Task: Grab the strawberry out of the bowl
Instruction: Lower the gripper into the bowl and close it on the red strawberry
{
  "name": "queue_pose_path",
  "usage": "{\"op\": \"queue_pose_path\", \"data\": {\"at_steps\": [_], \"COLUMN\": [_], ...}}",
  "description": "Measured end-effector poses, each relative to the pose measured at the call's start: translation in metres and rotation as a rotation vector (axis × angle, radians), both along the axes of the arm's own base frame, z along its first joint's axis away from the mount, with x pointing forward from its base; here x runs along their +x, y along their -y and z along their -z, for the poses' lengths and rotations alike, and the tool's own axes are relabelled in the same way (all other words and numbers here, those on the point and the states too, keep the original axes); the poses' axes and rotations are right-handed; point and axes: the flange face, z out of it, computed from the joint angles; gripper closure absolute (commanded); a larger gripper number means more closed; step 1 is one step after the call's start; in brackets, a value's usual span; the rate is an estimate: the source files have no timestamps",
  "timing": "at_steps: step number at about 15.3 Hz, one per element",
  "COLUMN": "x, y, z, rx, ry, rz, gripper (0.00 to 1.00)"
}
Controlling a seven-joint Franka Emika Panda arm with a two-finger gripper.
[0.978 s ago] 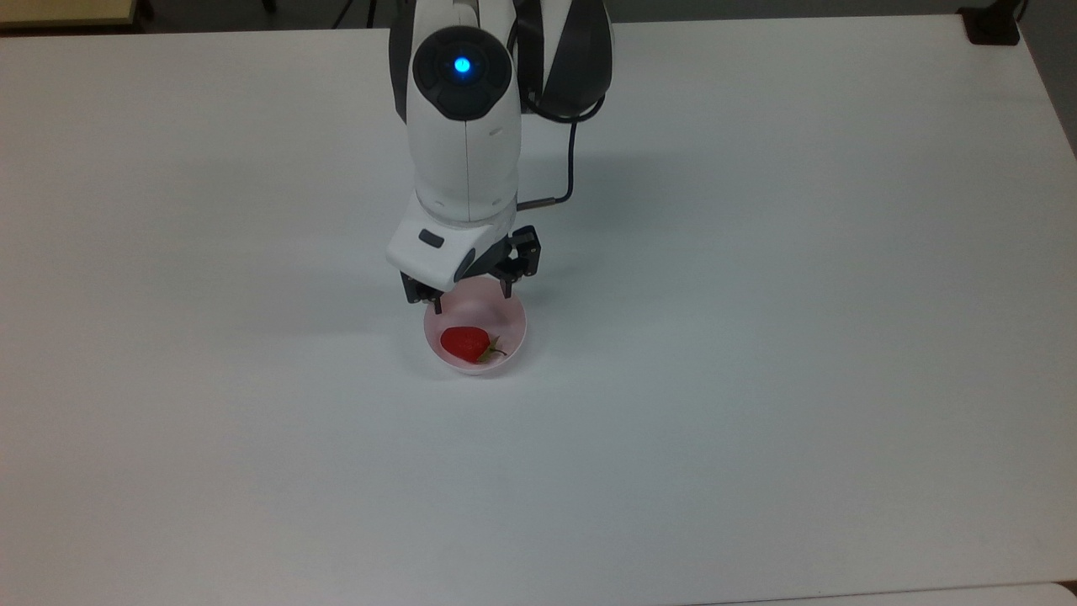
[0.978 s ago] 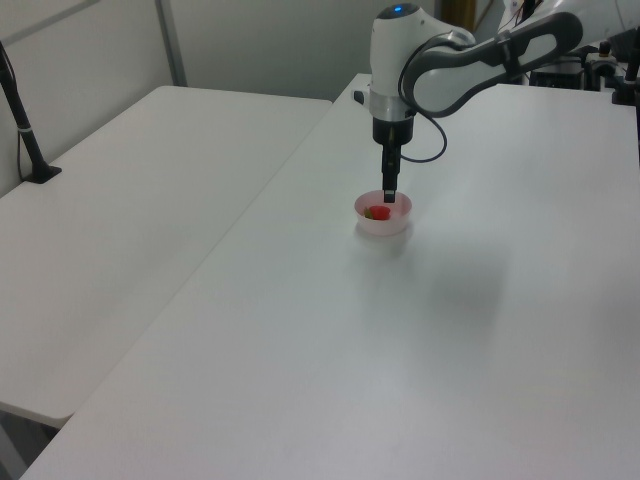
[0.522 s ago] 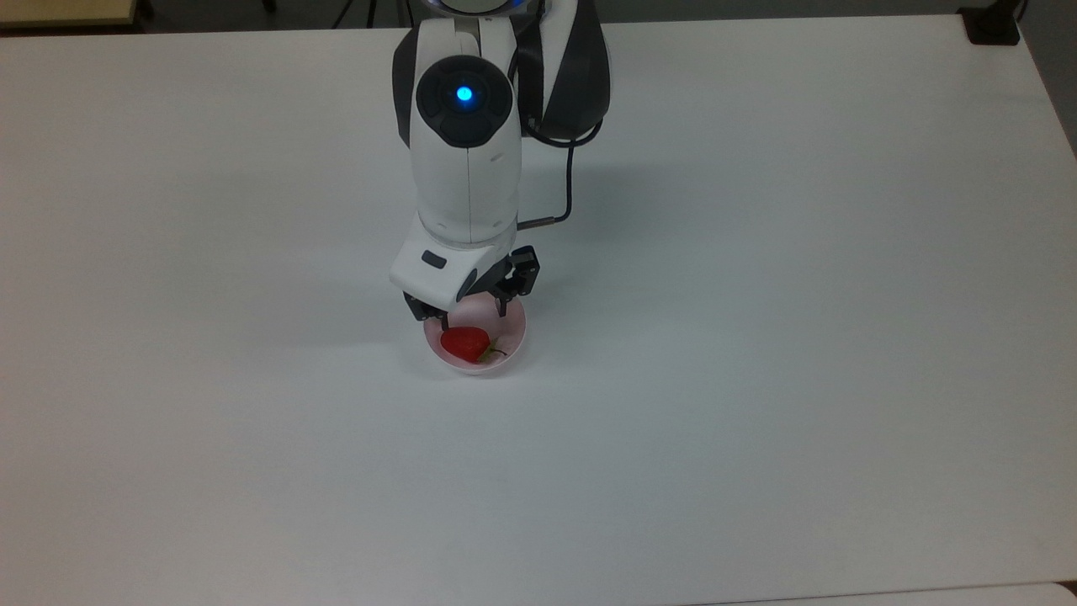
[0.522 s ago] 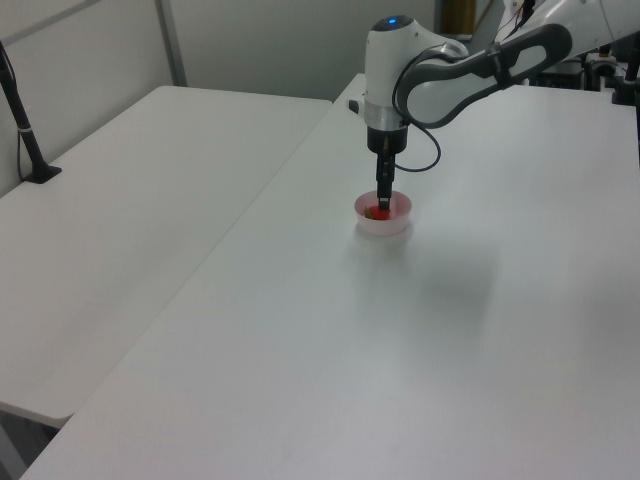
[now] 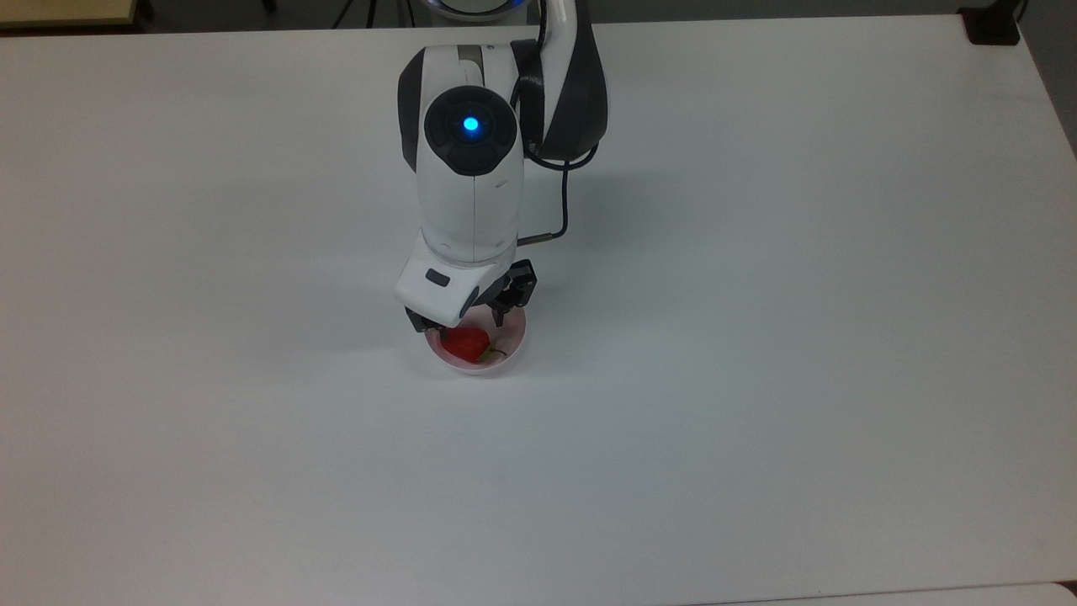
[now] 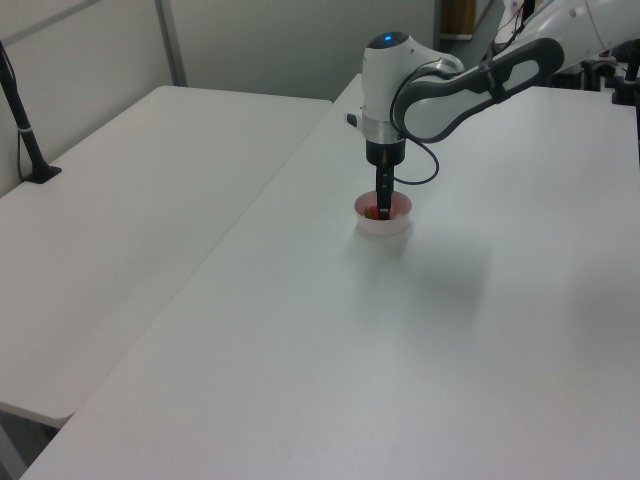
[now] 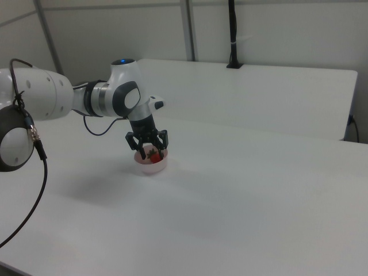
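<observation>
A small red strawberry (image 5: 467, 342) with a green cap lies inside the pale pink bowl (image 5: 515, 341) on the white table. My gripper (image 5: 469, 329) hangs straight down into the bowl, open, with one finger on each side of the strawberry. In the right view the gripper (image 7: 152, 153) straddles the strawberry (image 7: 153, 154) above the bowl wall (image 7: 152, 168). In the left view the dark fingers (image 6: 383, 200) dip into the bowl (image 6: 385, 224) and hide most of the fruit.
The bowl stands on a wide white table (image 5: 757, 379). A second white table (image 6: 130, 200) lies beside it, with a black clamped post (image 6: 25, 130) at its far edge. A black cable (image 5: 564, 202) loops beside the wrist.
The arm has come down and slightly toward the top view's bottom. The open fingers went from above the bowl's rim to inside it, either side of the strawberry. Bowl and fruit stayed put.
</observation>
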Motion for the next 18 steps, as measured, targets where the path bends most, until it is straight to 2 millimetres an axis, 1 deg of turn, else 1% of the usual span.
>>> {"op": "queue_pose_path", "data": {"at_steps": [4,5,7,9,11,12,15,16,17,18], "x": [0.001,0.001,0.001,0.001,0.001,0.001,0.001,0.002,0.002,0.003], "y": [0.000,0.000,0.000,0.000,0.000,0.000,0.000,0.000,0.001,0.001], "z": [0.011,0.012,0.014,0.014,0.014,0.014,0.014,0.013,0.012,0.010], "rx": [-0.008,-0.010,-0.010,-0.010,-0.010,-0.010,-0.010,-0.010,-0.010,-0.010], "ry": [-0.007,-0.008,-0.010,-0.011,-0.010,-0.010,-0.010,-0.008,-0.005,-0.002], "rz": [-0.005,-0.006,-0.006,-0.006,-0.006,-0.006,-0.006,-0.006,-0.006,-0.005], "gripper": [0.32,0.34,0.51,0.63,0.72,0.73,0.72,0.63,0.59,0.49]}}
